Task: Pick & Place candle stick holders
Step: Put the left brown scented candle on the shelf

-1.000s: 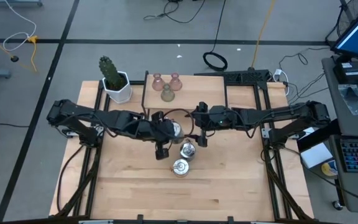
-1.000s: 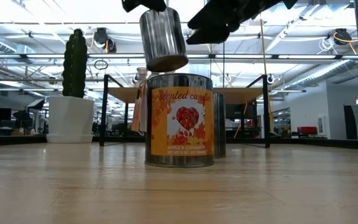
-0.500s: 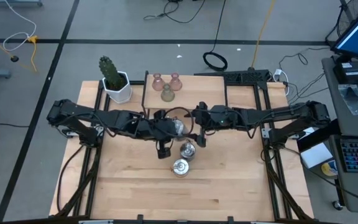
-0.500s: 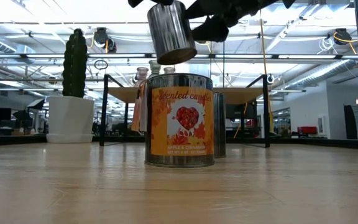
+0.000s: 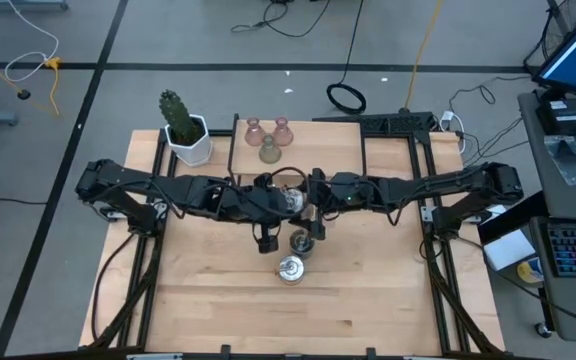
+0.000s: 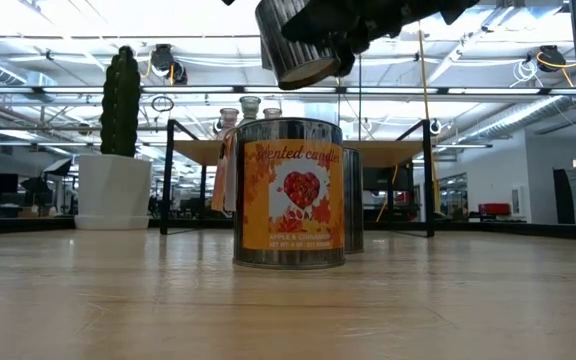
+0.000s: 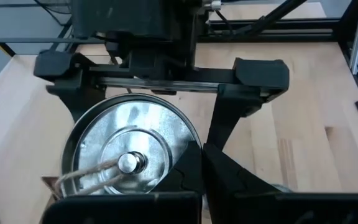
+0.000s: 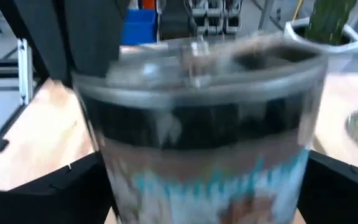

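A pale wooden table (image 5: pixel 218 300) carries everything. At its far left stands a white pot with a cactus (image 5: pixel 184 130). Far centre, three small glass holders (image 5: pixel 267 138) cluster together. Near centre stand two silvery tins (image 5: pixel 290 269), one labelled with a red heart (image 6: pixel 290 192).

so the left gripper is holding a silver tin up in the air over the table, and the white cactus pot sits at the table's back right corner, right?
Not quite. The left gripper does hold the silver tin in the air over the table, as the low view shows. But the white cactus pot sits at the back left corner, not the right; the high view shows it.
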Robot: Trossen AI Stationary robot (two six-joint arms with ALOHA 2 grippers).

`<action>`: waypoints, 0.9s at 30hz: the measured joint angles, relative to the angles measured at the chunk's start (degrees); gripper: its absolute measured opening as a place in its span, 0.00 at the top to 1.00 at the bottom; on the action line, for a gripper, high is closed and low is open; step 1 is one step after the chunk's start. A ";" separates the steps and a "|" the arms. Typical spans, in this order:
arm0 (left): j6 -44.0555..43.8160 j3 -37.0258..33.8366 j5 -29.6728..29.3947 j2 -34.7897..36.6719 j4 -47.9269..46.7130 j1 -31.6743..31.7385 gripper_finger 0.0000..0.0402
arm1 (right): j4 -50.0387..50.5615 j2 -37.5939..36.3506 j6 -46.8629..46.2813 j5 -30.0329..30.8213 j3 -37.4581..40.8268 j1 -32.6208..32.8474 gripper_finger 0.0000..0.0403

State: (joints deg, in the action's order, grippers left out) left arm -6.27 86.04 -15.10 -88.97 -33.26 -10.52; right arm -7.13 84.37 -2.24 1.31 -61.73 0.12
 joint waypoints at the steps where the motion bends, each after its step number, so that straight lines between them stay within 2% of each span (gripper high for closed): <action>1: -0.03 0.00 0.23 0.00 0.02 -0.02 1.00 | -1.05 0.03 0.37 -0.01 0.00 0.00 0.01; 10: -0.30 0.00 0.68 0.00 -0.52 -0.07 1.00 | -4.01 0.00 -0.41 0.21 0.00 0.00 0.03; 15: -0.35 0.00 1.04 0.00 -0.68 -0.07 1.00 | -3.49 0.00 -1.58 0.21 0.00 0.02 0.12; 18: -0.35 0.00 1.10 0.00 -0.70 -0.07 0.99 | -3.44 0.00 -1.60 0.18 0.00 0.02 0.12; 27: -0.35 0.00 -0.28 0.17 -1.13 -0.15 0.89 | -2.76 0.00 -1.64 1.11 0.00 0.00 0.12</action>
State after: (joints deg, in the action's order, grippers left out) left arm -6.61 86.04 -15.37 -88.80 -34.39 -10.68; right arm -9.89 84.38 -3.88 2.43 -61.73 0.12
